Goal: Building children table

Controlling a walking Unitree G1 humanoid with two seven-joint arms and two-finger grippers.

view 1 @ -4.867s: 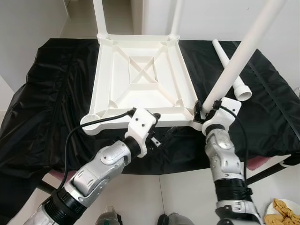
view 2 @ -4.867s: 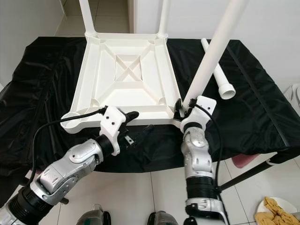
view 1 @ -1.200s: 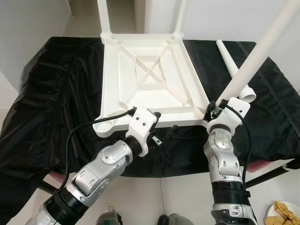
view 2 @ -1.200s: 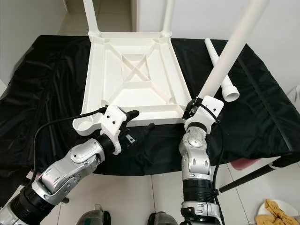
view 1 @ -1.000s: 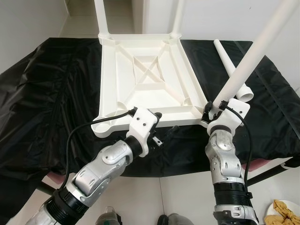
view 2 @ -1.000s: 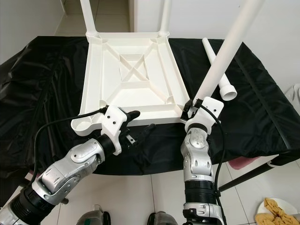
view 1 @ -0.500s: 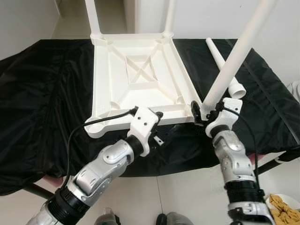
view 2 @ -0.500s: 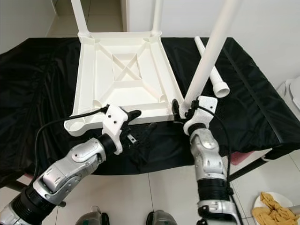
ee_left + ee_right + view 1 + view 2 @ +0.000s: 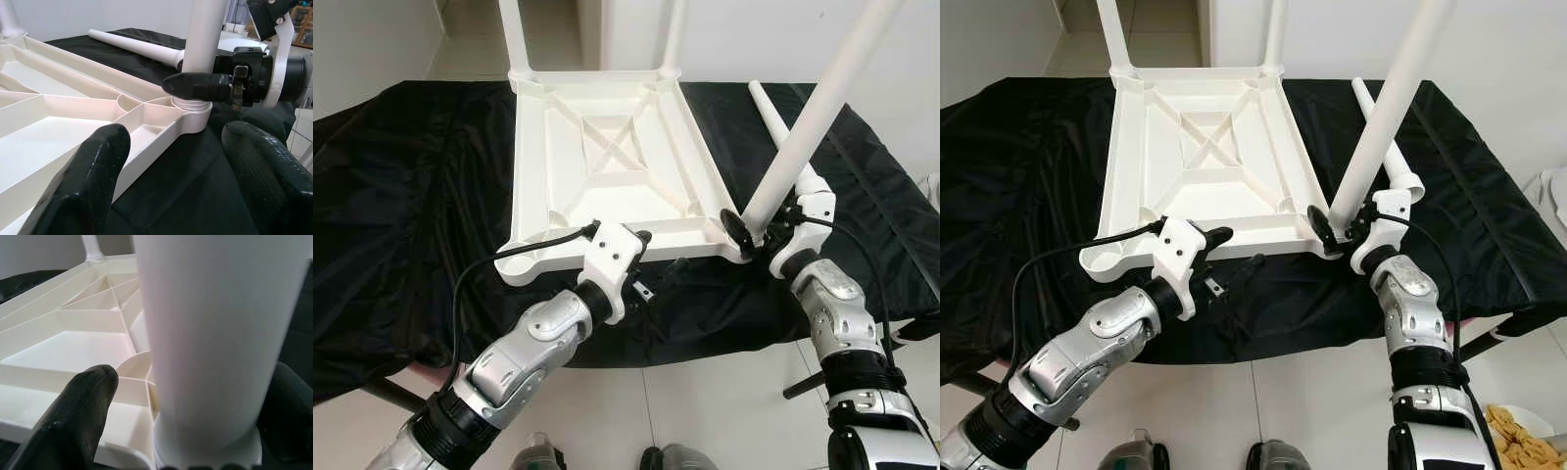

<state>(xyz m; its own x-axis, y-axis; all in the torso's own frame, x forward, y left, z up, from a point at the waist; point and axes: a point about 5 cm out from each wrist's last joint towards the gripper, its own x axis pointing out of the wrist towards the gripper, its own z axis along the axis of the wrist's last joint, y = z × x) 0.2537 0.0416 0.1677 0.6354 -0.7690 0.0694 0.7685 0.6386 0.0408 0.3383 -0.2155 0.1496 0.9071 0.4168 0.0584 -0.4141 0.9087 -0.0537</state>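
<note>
- Worktop (image 9: 401, 196): draped in black cloth, carries all the parts.
- Tabletop (image 9: 607, 166): white plastic, lies upside down on the worktop, ribbed underside up with an X brace in the middle. Two legs stand in the far corner sockets.
- Near right leg (image 9: 813, 108): white tube, tilted, lower end seated in the near right corner socket (image 9: 193, 115) of the tabletop.
- Loose leg (image 9: 1386, 137): lies flat on the cloth, right of the tabletop, behind the near right leg.
- Right tool (image 9: 1347, 227): open around the base of the near right leg just above the socket, one finger on each side of the tube.
- Left tool (image 9: 656, 259): fingers spread apart at the tabletop's near edge; one finger (image 9: 88, 181) is over the rim, the other is over the cloth. Grips nothing.
- Near left corner socket (image 9: 1102, 258): no leg in it.
</note>
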